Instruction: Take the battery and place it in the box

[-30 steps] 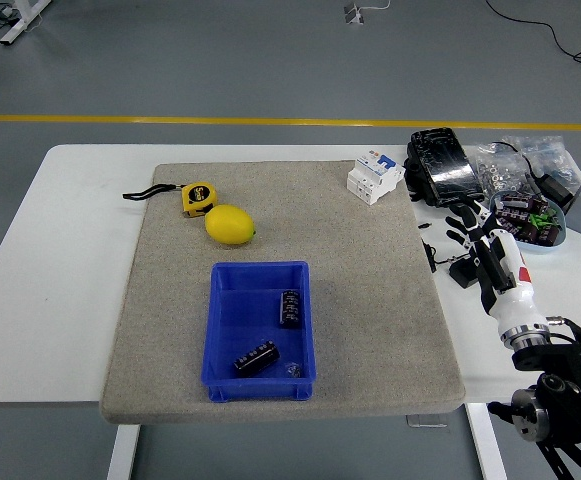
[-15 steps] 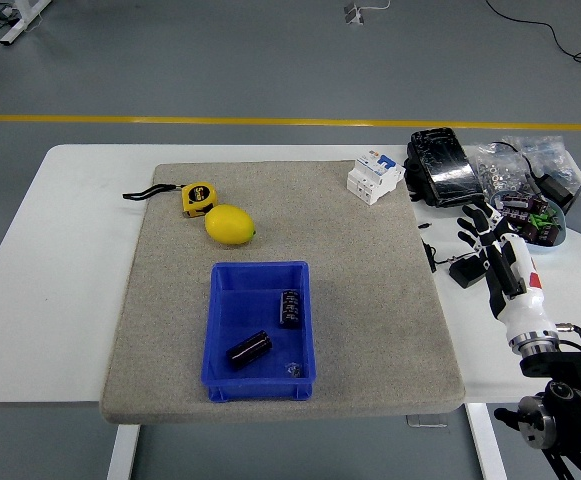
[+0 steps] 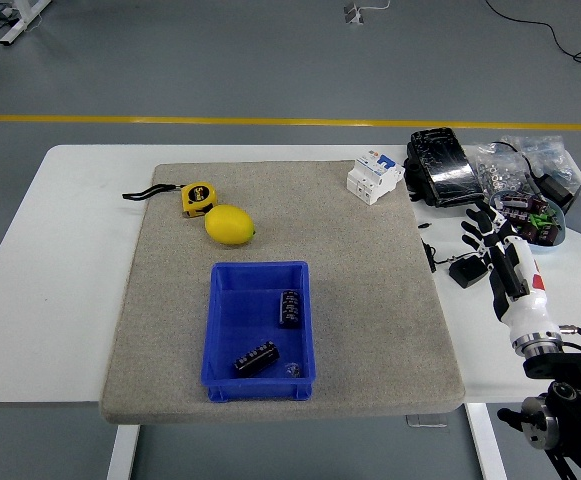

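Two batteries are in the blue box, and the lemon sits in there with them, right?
Not quite. The head view shows two batteries in the blue box, but the lemon lies outside it, on the mat beyond the box's far edge, beside the tape measure.

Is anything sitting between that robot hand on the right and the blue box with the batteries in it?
Yes, a small black plug and cable by the mat's right edge. The right hand hovers open off the mat's right edge, and only bare grey mat lies between that cable and the blue box. Two batteries already lie in the box.

The right arm [image 3: 560, 400] is cut off at the bottom-right corner.
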You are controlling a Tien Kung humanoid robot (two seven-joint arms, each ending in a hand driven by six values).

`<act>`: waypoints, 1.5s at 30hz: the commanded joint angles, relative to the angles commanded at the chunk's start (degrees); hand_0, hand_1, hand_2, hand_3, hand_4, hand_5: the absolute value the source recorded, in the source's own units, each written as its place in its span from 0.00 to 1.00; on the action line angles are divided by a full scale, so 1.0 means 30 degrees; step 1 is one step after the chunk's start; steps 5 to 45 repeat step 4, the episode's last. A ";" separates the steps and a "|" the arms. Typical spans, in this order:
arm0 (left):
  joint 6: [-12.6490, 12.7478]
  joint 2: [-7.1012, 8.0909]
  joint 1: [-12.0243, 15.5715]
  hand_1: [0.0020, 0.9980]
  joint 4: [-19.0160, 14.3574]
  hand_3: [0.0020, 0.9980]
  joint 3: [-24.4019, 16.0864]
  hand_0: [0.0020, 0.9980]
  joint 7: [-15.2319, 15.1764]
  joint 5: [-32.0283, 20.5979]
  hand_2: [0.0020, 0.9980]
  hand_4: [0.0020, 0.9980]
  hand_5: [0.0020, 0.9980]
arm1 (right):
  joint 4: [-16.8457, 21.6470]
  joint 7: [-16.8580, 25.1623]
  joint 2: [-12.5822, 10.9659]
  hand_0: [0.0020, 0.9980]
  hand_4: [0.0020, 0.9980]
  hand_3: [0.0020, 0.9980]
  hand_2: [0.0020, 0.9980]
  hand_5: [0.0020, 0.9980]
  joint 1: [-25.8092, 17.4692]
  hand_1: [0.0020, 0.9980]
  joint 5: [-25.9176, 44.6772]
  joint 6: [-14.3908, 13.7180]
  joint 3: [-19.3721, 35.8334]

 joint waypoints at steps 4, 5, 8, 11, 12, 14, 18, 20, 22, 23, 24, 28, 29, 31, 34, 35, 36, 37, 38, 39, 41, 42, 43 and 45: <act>0.0455 -0.0239 0.0551 0.60 0.0177 0.57 0.1229 0.58 -0.1213 -0.2973 0.59 0.63 0.58 | -0.0067 -0.0154 -0.0033 0.88 1.00 0.90 0.88 0.85 -0.0019 0.85 -0.0080 -0.0050 -0.0087; 0.0455 -0.0239 0.0551 0.60 0.0177 0.57 0.1229 0.58 -0.1213 -0.2973 0.59 0.63 0.58 | -0.0067 -0.0154 -0.0033 0.88 1.00 0.90 0.88 0.85 -0.0019 0.85 -0.0080 -0.0050 -0.0087; 0.0455 -0.0239 0.0551 0.60 0.0177 0.57 0.1229 0.58 -0.1213 -0.2973 0.59 0.63 0.58 | -0.0067 -0.0154 -0.0033 0.88 1.00 0.90 0.88 0.85 -0.0019 0.85 -0.0080 -0.0050 -0.0087; 0.0455 -0.0239 0.0551 0.60 0.0177 0.57 0.1229 0.58 -0.1213 -0.2973 0.59 0.63 0.58 | -0.0067 -0.0154 -0.0033 0.88 1.00 0.90 0.88 0.85 -0.0019 0.85 -0.0080 -0.0050 -0.0087; 0.0455 -0.0239 0.0551 0.60 0.0177 0.57 0.1229 0.58 -0.1213 -0.2973 0.59 0.63 0.58 | -0.0067 -0.0154 -0.0033 0.88 1.00 0.90 0.88 0.85 -0.0019 0.85 -0.0080 -0.0050 -0.0087; 0.0455 -0.0239 0.0551 0.60 0.0177 0.57 0.1229 0.58 -0.1213 -0.2973 0.59 0.63 0.58 | -0.0067 -0.0154 -0.0033 0.88 1.00 0.90 0.88 0.85 -0.0019 0.85 -0.0080 -0.0050 -0.0087; 0.0455 -0.0239 0.0551 0.60 0.0177 0.57 0.1229 0.58 -0.1213 -0.2973 0.59 0.63 0.58 | -0.0067 -0.0154 -0.0033 0.88 1.00 0.90 0.88 0.85 -0.0019 0.85 -0.0080 -0.0050 -0.0087; 0.0455 -0.0239 0.0551 0.60 0.0177 0.57 0.1229 0.58 -0.1213 -0.2973 0.59 0.63 0.58 | -0.0067 -0.0154 -0.0033 0.88 1.00 0.90 0.88 0.85 -0.0019 0.85 -0.0080 -0.0050 -0.0087; 0.0455 -0.0239 0.0551 0.60 0.0177 0.57 0.1229 0.58 -0.1213 -0.2973 0.59 0.63 0.58 | -0.0067 -0.0154 -0.0033 0.88 1.00 0.90 0.88 0.85 -0.0019 0.85 -0.0080 -0.0050 -0.0087; 0.0455 -0.0239 0.0551 0.60 0.0177 0.57 0.1229 0.58 -0.1213 -0.2973 0.59 0.63 0.58 | -0.0067 -0.0154 -0.0033 0.88 1.00 0.90 0.88 0.85 -0.0019 0.85 -0.0080 -0.0050 -0.0087; 0.0455 -0.0239 0.0551 0.60 0.0177 0.57 0.1229 0.58 -0.1213 -0.2973 0.59 0.63 0.58 | -0.0067 -0.0154 -0.0033 0.88 1.00 0.90 0.88 0.85 -0.0019 0.85 -0.0080 -0.0050 -0.0087; 0.0455 -0.0239 0.0551 0.60 0.0177 0.57 0.1229 0.58 -0.1213 -0.2973 0.59 0.63 0.58 | -0.0067 -0.0154 -0.0033 0.88 1.00 0.90 0.88 0.85 -0.0019 0.85 -0.0080 -0.0050 -0.0087; 0.0455 -0.0239 0.0551 0.60 0.0177 0.57 0.1229 0.58 -0.1213 -0.2973 0.59 0.63 0.58 | -0.0067 -0.0154 -0.0033 0.88 1.00 0.90 0.88 0.85 -0.0019 0.85 -0.0080 -0.0050 -0.0087; 0.0455 -0.0239 0.0551 0.60 0.0177 0.57 0.1229 0.58 -0.1213 -0.2973 0.59 0.63 0.58 | -0.0067 -0.0154 -0.0033 0.88 1.00 0.90 0.88 0.85 -0.0019 0.85 -0.0080 -0.0050 -0.0087; 0.0455 -0.0239 0.0551 0.60 0.0177 0.57 0.1229 0.58 -0.1213 -0.2973 0.59 0.63 0.58 | -0.0067 -0.0154 -0.0033 0.88 1.00 0.90 0.88 0.85 -0.0019 0.85 -0.0080 -0.0050 -0.0087; 0.0455 -0.0239 0.0551 0.60 0.0177 0.57 0.1229 0.58 -0.1213 -0.2973 0.59 0.63 0.58 | -0.0067 -0.0154 -0.0033 0.88 1.00 0.90 0.88 0.85 -0.0019 0.85 -0.0080 -0.0050 -0.0087; 0.0455 -0.0239 0.0551 0.60 0.0177 0.57 0.1229 0.58 -0.1213 -0.2973 0.59 0.63 0.58 | -0.0067 -0.0154 -0.0033 0.88 1.00 0.90 0.88 0.85 -0.0019 0.85 -0.0080 -0.0050 -0.0087; 0.0455 -0.0239 0.0551 0.60 0.0177 0.57 0.1229 0.58 -0.1213 -0.2973 0.59 0.63 0.58 | -0.0067 -0.0154 -0.0033 0.88 1.00 0.90 0.88 0.85 -0.0019 0.85 -0.0080 -0.0050 -0.0087; 0.0455 -0.0239 0.0551 0.60 0.0177 0.57 0.1229 0.58 -0.1213 -0.2973 0.59 0.63 0.58 | -0.0067 -0.0154 -0.0033 0.88 1.00 0.90 0.88 0.85 -0.0019 0.85 -0.0080 -0.0050 -0.0087; 0.0455 -0.0239 0.0551 0.60 0.0177 0.57 0.1229 0.58 -0.1213 -0.2973 0.59 0.63 0.58 | -0.0067 -0.0154 -0.0033 0.88 1.00 0.90 0.88 0.85 -0.0019 0.85 -0.0080 -0.0050 -0.0087; 0.0455 -0.0239 0.0551 0.60 0.0177 0.57 0.1229 0.58 -0.1213 -0.2973 0.59 0.63 0.58 | -0.0067 -0.0154 -0.0033 0.88 1.00 0.90 0.88 0.85 -0.0019 0.85 -0.0080 -0.0050 -0.0087; 0.0455 -0.0239 0.0551 0.60 0.0177 0.57 0.1229 0.58 -0.1213 -0.2973 0.59 0.63 0.58 | -0.0067 -0.0154 -0.0033 0.88 1.00 0.90 0.88 0.85 -0.0019 0.85 -0.0080 -0.0050 -0.0087; 0.0455 -0.0239 0.0551 0.60 0.0177 0.57 0.1229 0.58 -0.1213 -0.2973 0.59 0.63 0.58 | -0.0067 -0.0154 -0.0033 0.88 1.00 0.90 0.88 0.85 -0.0019 0.85 -0.0080 -0.0050 -0.0087; 0.0455 -0.0239 0.0551 0.60 0.0177 0.57 0.1229 0.58 -0.1213 -0.2973 0.59 0.63 0.58 | -0.0067 -0.0154 -0.0033 0.88 1.00 0.90 0.88 0.85 -0.0019 0.85 -0.0080 -0.0050 -0.0087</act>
